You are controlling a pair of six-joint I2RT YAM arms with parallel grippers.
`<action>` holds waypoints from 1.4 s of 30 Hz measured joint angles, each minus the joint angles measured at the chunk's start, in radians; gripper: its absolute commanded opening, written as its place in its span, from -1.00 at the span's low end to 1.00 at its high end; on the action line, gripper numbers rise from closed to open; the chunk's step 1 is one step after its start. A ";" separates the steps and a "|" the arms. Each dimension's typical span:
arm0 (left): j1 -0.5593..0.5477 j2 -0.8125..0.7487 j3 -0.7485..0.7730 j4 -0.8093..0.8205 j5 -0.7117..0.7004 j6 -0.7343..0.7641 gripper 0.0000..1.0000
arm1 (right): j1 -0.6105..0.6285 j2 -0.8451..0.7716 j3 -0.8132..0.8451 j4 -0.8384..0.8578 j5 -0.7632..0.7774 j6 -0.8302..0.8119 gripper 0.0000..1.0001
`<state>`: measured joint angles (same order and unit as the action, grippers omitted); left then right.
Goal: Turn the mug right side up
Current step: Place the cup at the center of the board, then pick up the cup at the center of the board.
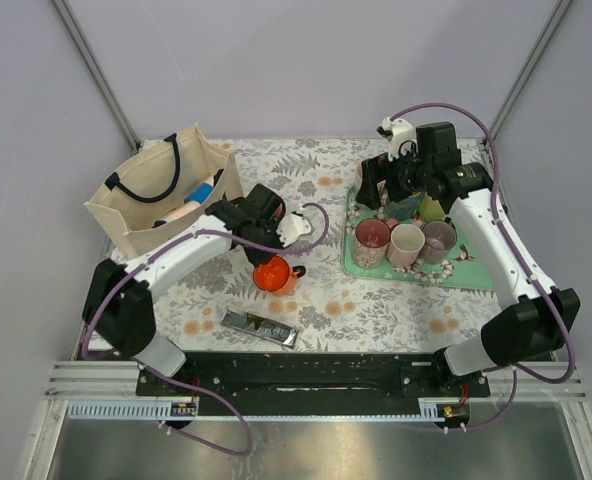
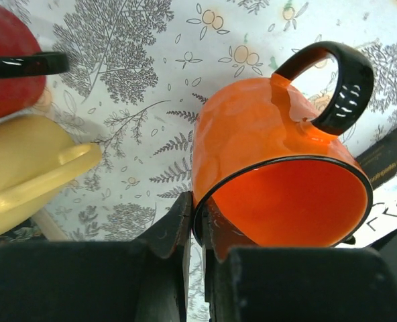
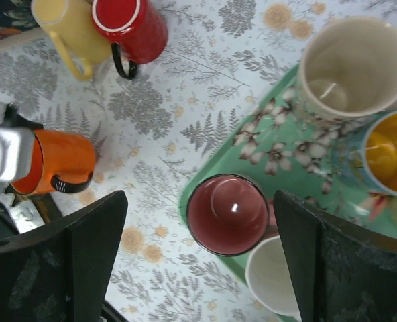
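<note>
The orange mug [image 1: 273,274] with a black rim and handle is held nearly upright just above the flowered tablecloth, near the middle. My left gripper [image 1: 265,252] is shut on its rim, one finger inside the mouth and one outside. The left wrist view shows the mug [image 2: 265,147] with its handle at the upper right and the gripper [image 2: 200,208] pinching the rim. In the right wrist view the mug [image 3: 61,161] is at the left. My right gripper [image 3: 198,204] stands open above the tray's far-left corner, beyond a maroon mug [image 3: 227,213], holding nothing.
A green flowered tray [image 1: 476,275] at the right holds several upright mugs, among them maroon [image 1: 372,238] and cream [image 1: 407,243]. A yellow mug [image 2: 31,168] and a red mug [image 2: 7,67] lie beside a canvas tote bag [image 1: 161,190]. A foil packet [image 1: 261,327] lies near the front edge.
</note>
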<state>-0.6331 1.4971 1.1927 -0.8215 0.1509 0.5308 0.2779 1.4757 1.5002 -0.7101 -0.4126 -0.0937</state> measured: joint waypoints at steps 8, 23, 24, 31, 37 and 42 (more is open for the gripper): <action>0.000 0.207 0.137 -0.088 -0.029 -0.150 -0.81 | -0.002 -0.131 -0.028 -0.090 0.077 -0.184 0.99; 0.014 0.267 0.291 -0.192 -0.026 -0.323 0.17 | 0.024 -0.186 -0.086 -0.134 -0.016 -0.312 0.99; 0.023 0.243 0.297 -0.197 -0.023 -0.331 0.27 | 0.042 -0.179 -0.086 -0.142 -0.016 -0.327 0.99; 0.166 -0.032 0.343 -0.168 -0.014 -0.383 0.50 | 0.227 -0.098 -0.089 -0.178 -0.014 -0.446 0.93; 0.191 -0.252 0.300 -0.117 -0.081 -0.365 0.59 | 0.406 0.070 -0.087 -0.165 0.033 -0.475 0.74; 0.271 -0.303 0.267 -0.123 -0.108 -0.362 0.60 | 0.502 0.208 -0.041 -0.131 0.059 -0.397 0.65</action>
<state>-0.3618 1.1946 1.4597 -0.9443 0.0425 0.1688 0.7799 1.6840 1.4590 -0.8413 -0.3534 -0.4908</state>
